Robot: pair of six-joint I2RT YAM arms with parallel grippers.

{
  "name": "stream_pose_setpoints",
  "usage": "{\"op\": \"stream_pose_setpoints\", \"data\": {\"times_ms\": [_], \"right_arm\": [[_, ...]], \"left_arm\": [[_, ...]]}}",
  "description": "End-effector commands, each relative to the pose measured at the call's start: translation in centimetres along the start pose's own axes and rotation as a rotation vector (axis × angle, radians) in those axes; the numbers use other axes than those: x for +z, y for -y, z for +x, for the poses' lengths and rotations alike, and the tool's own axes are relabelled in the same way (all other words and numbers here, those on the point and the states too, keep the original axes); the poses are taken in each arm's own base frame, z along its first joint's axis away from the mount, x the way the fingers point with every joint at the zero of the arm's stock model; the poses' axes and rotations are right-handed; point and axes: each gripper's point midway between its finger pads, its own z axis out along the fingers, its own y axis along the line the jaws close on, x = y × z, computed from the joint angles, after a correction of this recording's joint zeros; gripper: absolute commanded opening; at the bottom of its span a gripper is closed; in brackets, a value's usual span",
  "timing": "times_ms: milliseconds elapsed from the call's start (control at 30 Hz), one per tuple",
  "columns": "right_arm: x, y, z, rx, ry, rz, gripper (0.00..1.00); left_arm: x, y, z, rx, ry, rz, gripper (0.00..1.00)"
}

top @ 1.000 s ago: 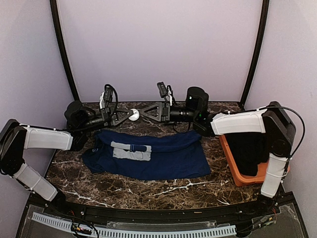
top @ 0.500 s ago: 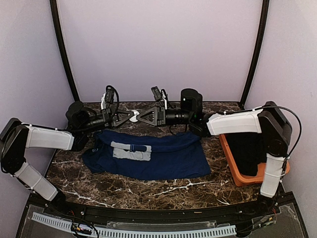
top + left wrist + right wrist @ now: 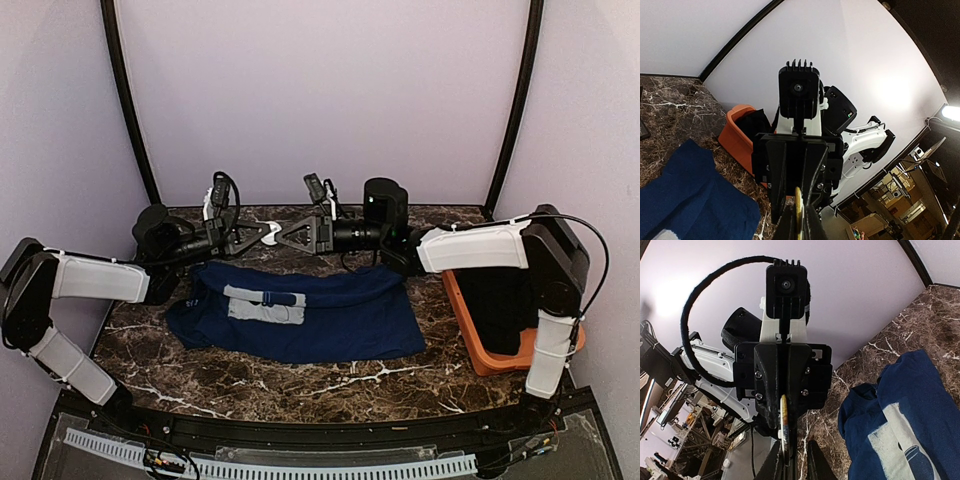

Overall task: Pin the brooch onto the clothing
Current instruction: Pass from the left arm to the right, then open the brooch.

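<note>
Left gripper [image 3: 266, 236] pinches the brooch [image 3: 271, 233] shut between its fingers, edge-on, above the far side of the marble table [image 3: 300, 385]. The right gripper [image 3: 281, 236] meets it tip to tip from 3 o'clock, its jaws either side of the disc; whether they clamp it cannot be told. The navy T-shirt [image 3: 350, 315] lies at 6 o'clock from the brooch, long axis 9 to 3, its pale print [image 3: 262, 304] nearer the left arm.
</note>
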Motion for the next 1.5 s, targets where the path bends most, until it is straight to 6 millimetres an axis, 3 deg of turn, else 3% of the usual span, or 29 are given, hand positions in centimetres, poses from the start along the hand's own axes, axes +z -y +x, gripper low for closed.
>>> {"op": "stream_pose_setpoints", "data": {"times_ms": [0,233,367,467,633,667,733,800,967,1100,1233,1300,1467], "right_arm": [[0.4,-0.7,-1.0,-0.025,0.032,-0.011,0.16],[0.3,-0.8,-1.3,-0.028,0.044,-0.011,0.12],[0.3,-0.8,-1.5,-0.020,0.051,-0.017,0.00],[0.2,-0.8,-1.6,-0.016,0.061,-0.010,0.00],[-0.3,-0.3,-1.7,-0.036,0.072,0.035,0.00],[-0.4,-0.2,-1.6,-0.046,0.067,0.051,0.00],[-0.8,0.1,-1.2,-0.073,0.055,0.084,0.00],[-1.4,0.2,-0.5,-0.118,0.040,0.109,0.00],[-3.6,0.2,1.4,-0.269,0.025,0.169,0.00],[-5.4,0.2,1.4,-0.369,0.061,0.255,0.00],[-5.5,0.3,1.5,-0.397,0.060,0.283,0.00],[-5.2,0.0,1.6,-0.417,0.058,0.286,0.00],[-5.0,0.1,1.5,-0.444,0.067,0.310,0.00]], "left_arm": [[0.0,0.9,0.0,0.024,-0.008,0.032,0.01],[0.0,0.8,0.1,0.022,-0.009,0.031,0.01],[0.0,0.8,0.1,0.023,-0.009,0.031,0.01],[0.1,0.7,0.2,0.016,-0.012,0.030,0.02],[0.1,1.0,0.1,0.009,-0.016,0.048,0.33],[0.1,1.1,0.1,0.006,-0.016,0.050,0.46],[0.2,1.3,-0.1,0.007,-0.025,0.051,0.61],[0.4,1.1,-0.1,0.009,-0.048,0.029,0.69],[0.6,-0.5,-0.1,-0.016,-0.134,-0.128,0.71],[0.9,-1.2,1.4,-0.029,-0.201,-0.164,0.70],[2.1,-1.6,5.0,-0.017,-0.312,-0.126,0.68],[2.6,-1.5,6.2,-0.041,-0.341,-0.073,0.62],[3.1,-0.3,6.0,-0.073,-0.314,0.032,0.56]]}}
